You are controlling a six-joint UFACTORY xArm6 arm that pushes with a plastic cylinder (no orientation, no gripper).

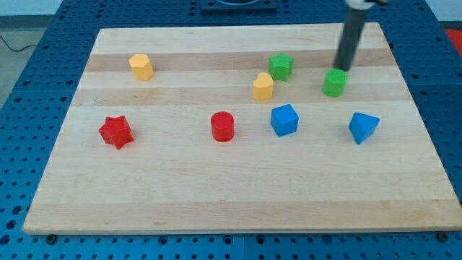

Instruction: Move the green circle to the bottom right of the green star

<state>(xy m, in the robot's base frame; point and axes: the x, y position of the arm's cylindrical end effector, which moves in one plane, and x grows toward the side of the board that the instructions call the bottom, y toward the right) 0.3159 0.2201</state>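
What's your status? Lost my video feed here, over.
My tip at green circle's top edge. Circle right of green star, slightly lower. Yellow block sits below star, off the path.

Smooth plastic-looking green circle block (334, 83) and green star block (281, 66) rest on a pale, matt, grained wooden board (216, 188).

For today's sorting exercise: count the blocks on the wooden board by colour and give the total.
Yellow: 2
Green: 2
Red: 2
Blue: 2
Total: 8
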